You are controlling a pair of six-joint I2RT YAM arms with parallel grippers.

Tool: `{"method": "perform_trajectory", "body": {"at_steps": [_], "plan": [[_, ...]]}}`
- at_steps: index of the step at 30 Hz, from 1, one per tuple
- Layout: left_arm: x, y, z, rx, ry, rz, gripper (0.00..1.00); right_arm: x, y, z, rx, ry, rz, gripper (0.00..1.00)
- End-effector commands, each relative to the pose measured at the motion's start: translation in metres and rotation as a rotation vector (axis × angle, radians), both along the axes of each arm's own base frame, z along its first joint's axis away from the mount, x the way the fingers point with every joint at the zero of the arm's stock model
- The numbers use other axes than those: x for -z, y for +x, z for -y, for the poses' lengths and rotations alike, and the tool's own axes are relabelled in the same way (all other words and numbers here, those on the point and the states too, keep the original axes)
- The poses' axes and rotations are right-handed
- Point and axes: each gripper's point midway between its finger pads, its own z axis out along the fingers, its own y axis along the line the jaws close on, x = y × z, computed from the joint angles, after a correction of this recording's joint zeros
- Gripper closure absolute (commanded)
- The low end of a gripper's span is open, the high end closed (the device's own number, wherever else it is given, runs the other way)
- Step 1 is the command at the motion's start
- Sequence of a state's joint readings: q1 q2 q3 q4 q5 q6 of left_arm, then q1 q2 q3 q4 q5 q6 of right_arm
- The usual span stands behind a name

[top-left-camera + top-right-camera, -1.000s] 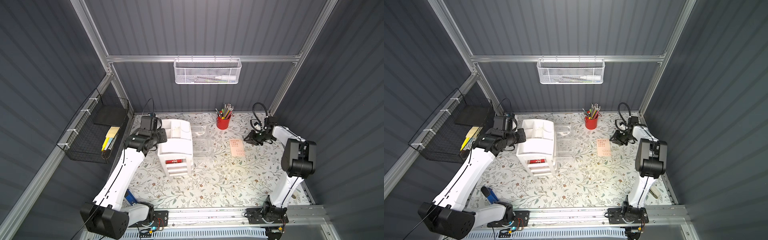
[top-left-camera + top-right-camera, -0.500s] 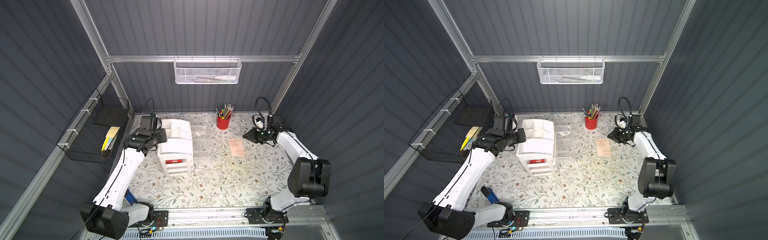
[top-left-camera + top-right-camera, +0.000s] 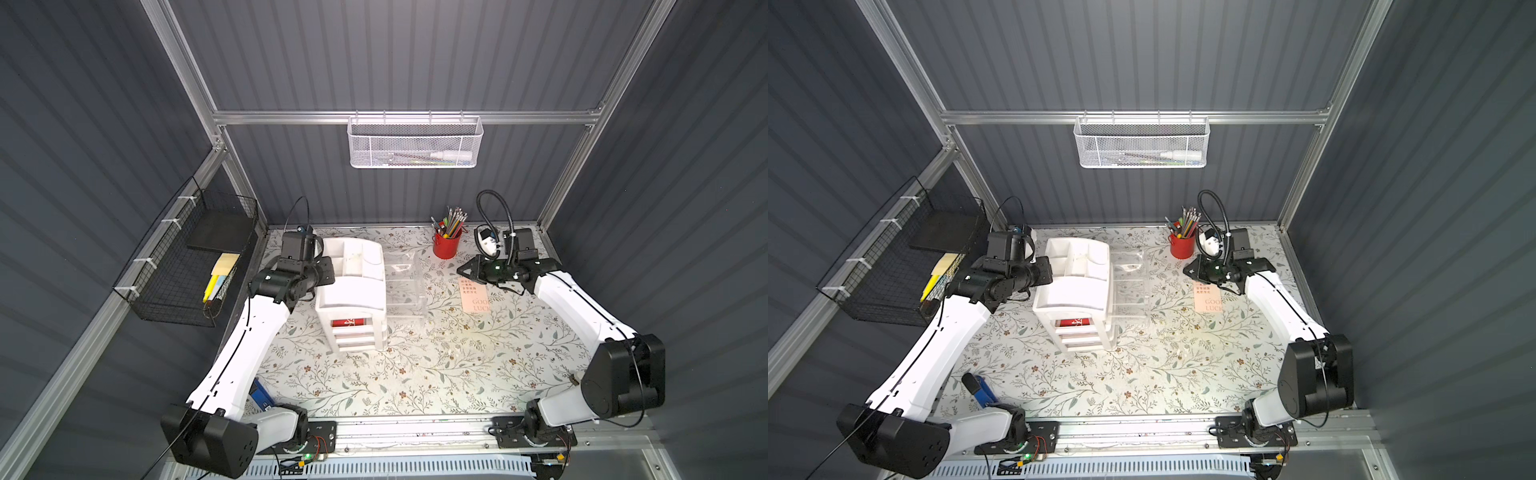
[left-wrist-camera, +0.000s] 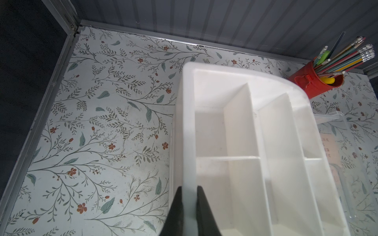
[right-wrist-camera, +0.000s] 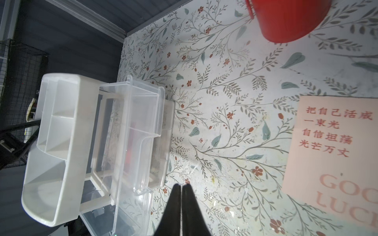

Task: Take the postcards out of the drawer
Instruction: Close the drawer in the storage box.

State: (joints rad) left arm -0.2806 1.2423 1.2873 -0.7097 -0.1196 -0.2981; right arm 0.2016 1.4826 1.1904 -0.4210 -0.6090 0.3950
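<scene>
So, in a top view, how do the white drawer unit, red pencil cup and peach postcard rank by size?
Largest: white drawer unit. Then the peach postcard and red pencil cup look about alike, so unranked.

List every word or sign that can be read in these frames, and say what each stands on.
"把自己活成 / 一束光 / 自信坦荡 / 光芒万丈": red print on the peach postcard.
"GOO…" / "LUCK": pale letters lower on that card; the end of the first word is unclear.
White characters on the red postcard inside the white organizer: too small to read.
</scene>
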Motion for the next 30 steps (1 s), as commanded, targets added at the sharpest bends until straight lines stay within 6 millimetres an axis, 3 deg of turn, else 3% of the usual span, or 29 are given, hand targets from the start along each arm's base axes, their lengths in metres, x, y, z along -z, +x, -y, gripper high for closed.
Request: {"method": "perform_trajectory", "body": {"at_steps": [1, 17, 30], "plan": [[0.005, -0.010, 0.004, 0.056, 0.012, -0.015, 1.00, 0.003, 0.004, -0.013, 0.000, -0.001, 0.007, 0.93], [0.007, -0.013, 0.004, 0.055, 0.001, -0.014, 1.00, 0.019, -0.003, -0.084, -0.120, -0.004, -0.017, 0.95], [0.010, -0.012, 0.006, 0.058, -0.008, -0.021, 1.00, 0.002, -0.018, -0.114, -0.193, 0.016, 0.017, 0.94]]}}
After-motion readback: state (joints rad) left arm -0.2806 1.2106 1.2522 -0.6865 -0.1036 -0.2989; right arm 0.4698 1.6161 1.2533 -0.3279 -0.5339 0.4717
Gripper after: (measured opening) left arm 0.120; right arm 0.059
